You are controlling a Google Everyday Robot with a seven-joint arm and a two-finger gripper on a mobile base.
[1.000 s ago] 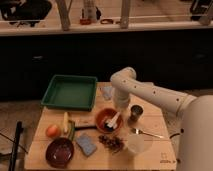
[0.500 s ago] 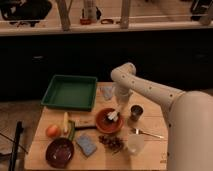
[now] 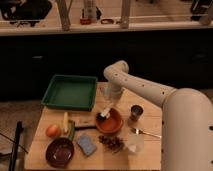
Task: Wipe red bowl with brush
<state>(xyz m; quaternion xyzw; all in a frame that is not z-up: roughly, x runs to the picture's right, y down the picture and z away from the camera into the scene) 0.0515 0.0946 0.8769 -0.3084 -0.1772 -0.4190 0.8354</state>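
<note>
Brush [image 3: 104, 114] clamped in the gripper [image 3: 106, 109], which we log low over the left inside of the red bowl [image 3: 118, 127]. Metal cup [image 3: 136, 112] just right; sponge [image 3: 86, 145], maroon bowl [image 3: 60, 152] front-left.

The round red bowl [image 3: 114, 123] sits upright, the pale-handled brush [image 3: 104, 114] inside its left rim, beneath the jaws.

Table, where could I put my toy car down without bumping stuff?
Bare wood shows along the front edge of the wooden table, between the dark maroon bowl and the clear plastic cup, and at the front left corner beside that bowl. The middle is crowded: the gripper hangs over the orange-red bowl with the pale-handled brush.
</note>
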